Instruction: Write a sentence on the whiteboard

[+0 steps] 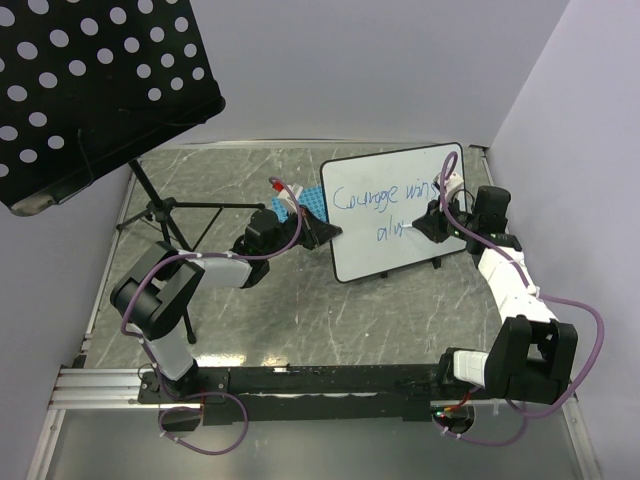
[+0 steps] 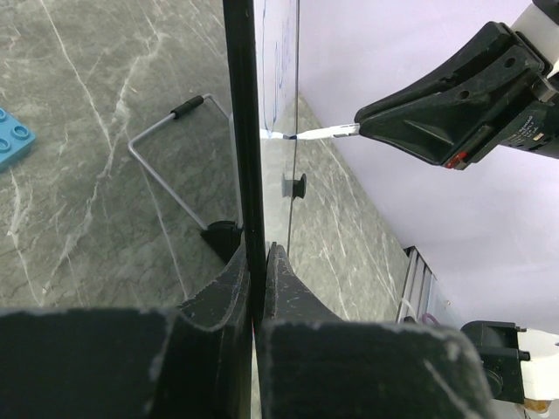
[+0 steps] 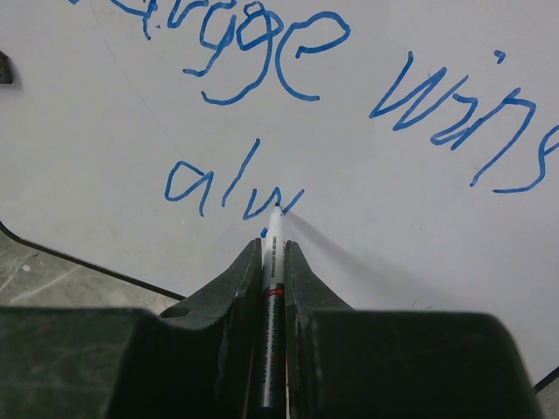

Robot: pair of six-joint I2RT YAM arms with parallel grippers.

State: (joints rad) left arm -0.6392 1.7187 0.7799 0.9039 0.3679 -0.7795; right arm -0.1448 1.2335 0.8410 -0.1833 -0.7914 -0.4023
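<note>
The whiteboard (image 1: 395, 215) stands tilted on the marbled table. The sentence (image 1: 385, 195) in blue marker reads "Courage wins" with "alw" below it (image 3: 231, 188). My left gripper (image 1: 325, 233) is shut on the board's dark left edge (image 2: 243, 131), which runs edge-on between its fingertips (image 2: 258, 255). My right gripper (image 3: 274, 247) is shut on a white and grey marker (image 3: 273, 262). The marker's tip touches the board at the end of the "w". In the left wrist view the right gripper (image 2: 362, 118) reaches in from the right with the marker (image 2: 319, 133) against the board's face.
A black perforated music stand (image 1: 100, 80) overhangs the back left, with its tripod (image 1: 160, 212) on the table. A blue gridded rack (image 1: 308, 203) lies behind the board's left end. A wire leg (image 2: 175, 166) props the board. A metal rail (image 1: 100, 385) runs along the near edge.
</note>
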